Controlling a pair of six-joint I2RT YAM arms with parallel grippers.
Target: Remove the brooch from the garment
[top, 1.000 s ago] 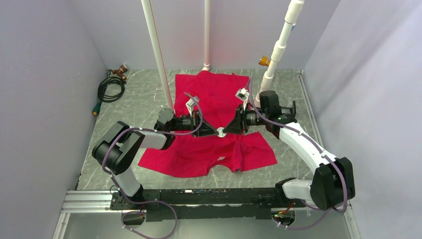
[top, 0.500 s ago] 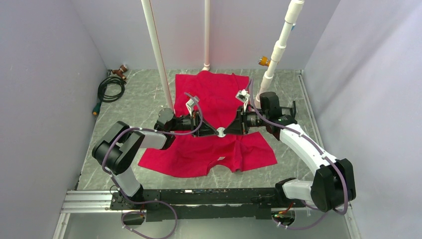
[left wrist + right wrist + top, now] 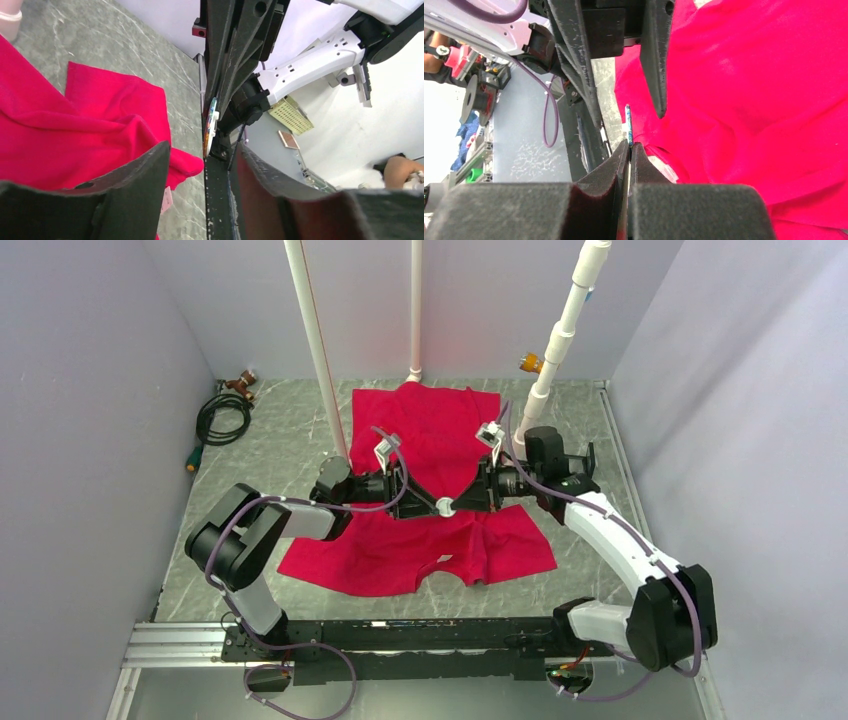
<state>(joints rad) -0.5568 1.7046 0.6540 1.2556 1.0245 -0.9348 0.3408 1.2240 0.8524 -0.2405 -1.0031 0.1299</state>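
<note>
Right hand: clenched on the brooch, disc edge-on, rim standing just past my fingertips. Left hand: released, fingers apart on either side of the disc. The brooch sits between both hands, above the garment; my right is nearer. The top view gives only a pale dot. I cannot tell whether any cloth clings to it.

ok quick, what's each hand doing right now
Left hand: open, holding nothing.
Right hand: closed on the small round flat pale-rimmed brooch.
</note>
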